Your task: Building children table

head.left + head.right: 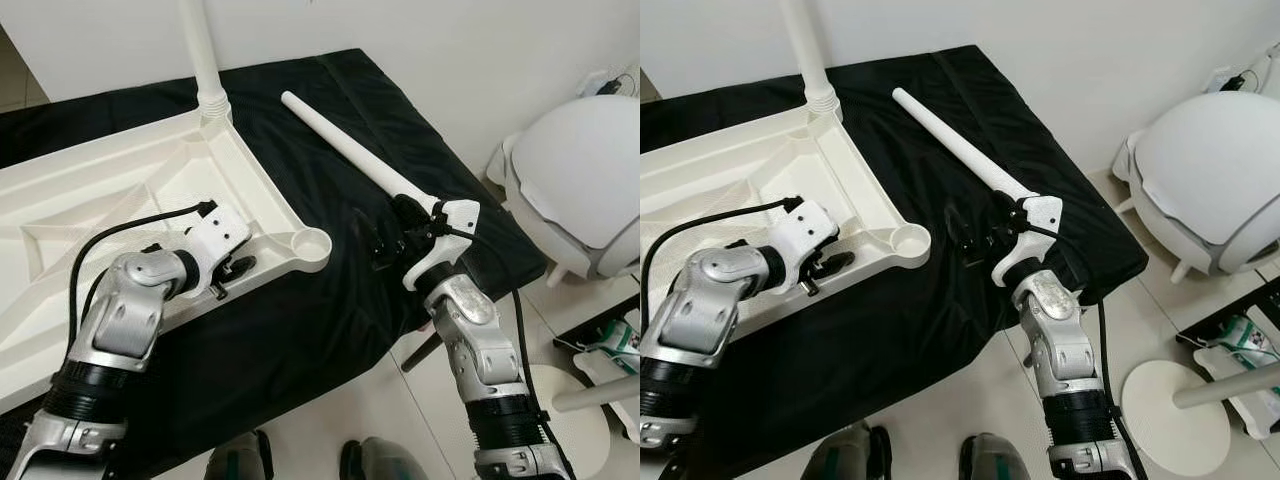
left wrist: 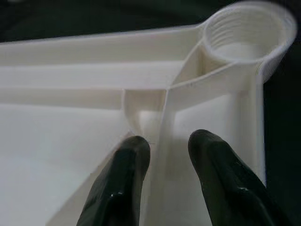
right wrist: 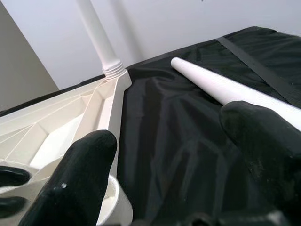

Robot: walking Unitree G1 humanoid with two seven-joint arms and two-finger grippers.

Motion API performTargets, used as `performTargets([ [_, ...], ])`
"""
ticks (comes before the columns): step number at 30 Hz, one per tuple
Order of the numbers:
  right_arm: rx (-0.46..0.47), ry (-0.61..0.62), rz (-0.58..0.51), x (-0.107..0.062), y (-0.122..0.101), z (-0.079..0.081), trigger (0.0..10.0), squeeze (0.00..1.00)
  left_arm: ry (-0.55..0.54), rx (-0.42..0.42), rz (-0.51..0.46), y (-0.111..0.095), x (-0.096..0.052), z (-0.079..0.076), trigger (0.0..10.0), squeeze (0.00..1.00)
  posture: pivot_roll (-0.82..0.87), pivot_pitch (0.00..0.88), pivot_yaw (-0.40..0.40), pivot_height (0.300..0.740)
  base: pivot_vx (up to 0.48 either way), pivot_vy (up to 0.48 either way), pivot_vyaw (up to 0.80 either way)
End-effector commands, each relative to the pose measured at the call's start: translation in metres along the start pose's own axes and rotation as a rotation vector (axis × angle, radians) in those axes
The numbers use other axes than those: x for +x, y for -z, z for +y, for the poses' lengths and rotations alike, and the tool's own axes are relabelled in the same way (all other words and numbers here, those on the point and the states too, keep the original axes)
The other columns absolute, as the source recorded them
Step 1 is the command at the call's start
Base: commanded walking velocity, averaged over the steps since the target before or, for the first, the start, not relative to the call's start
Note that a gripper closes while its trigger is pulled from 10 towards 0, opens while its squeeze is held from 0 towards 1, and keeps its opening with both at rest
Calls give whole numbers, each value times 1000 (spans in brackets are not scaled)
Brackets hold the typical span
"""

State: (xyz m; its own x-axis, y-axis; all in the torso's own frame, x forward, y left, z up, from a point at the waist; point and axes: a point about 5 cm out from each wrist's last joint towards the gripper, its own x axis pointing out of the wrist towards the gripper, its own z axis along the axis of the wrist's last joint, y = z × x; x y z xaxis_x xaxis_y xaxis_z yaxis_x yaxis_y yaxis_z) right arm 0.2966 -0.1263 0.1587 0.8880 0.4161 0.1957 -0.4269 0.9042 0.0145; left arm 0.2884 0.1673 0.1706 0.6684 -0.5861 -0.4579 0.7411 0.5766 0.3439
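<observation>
An upside-down white tabletop (image 1: 110, 180) lies on a black-covered surface (image 1: 300, 330). One white leg (image 1: 203, 55) stands screwed into its far corner. The near corner's threaded socket (image 1: 312, 243) holds no leg. A loose white leg (image 1: 345, 145) lies slanted on the cloth. My left gripper (image 1: 235, 270) moves just above the tabletop inside the near rim, its fingers (image 2: 131, 160) slightly open astride a rib just short of the socket (image 2: 244, 37). My right gripper (image 1: 382, 245) stands wide open at the loose leg's thick end. The leg (image 3: 211, 82) runs behind one fingertip (image 3: 263, 136), and nothing is gripped.
The black surface ends close to my right arm, with tiled floor (image 1: 400, 420) below. A large white rounded shell (image 1: 590, 170) stands on the floor at right, with a round white base (image 1: 1170, 400) nearby. My own feet (image 1: 240, 462) are at the bottom edge. A pale wall lies behind.
</observation>
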Motion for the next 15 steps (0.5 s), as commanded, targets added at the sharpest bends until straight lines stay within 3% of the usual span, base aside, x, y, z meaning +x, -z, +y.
performTargets([
  [1, -3, 11, -12, 2, -1, -2, 10000, 0, 68, -7, -57, -9, -10, 0, 10000, 0, -24, 63, 24, 740, 0, 0, 0],
  [5, -6, 6, -20, 7, -2, -3, 10000, 0, 103, -8, -136, -22, -22, 3, 10000, 0, -15, 57, 21, 740, 0, 0, 0],
  [7, -12, -4, -33, 15, -5, -4, 10000, 0, 120, -16, -222, -37, -28, 5, 10000, 0, -7, 47, 19, 740, 0, 0, 0],
  [15, -25, 24, -41, 26, -8, -9, 10000, 0, 87, -49, -227, -33, -20, -3, 10000, 0, -4, 27, 16, 740, 0, 0, 0],
])
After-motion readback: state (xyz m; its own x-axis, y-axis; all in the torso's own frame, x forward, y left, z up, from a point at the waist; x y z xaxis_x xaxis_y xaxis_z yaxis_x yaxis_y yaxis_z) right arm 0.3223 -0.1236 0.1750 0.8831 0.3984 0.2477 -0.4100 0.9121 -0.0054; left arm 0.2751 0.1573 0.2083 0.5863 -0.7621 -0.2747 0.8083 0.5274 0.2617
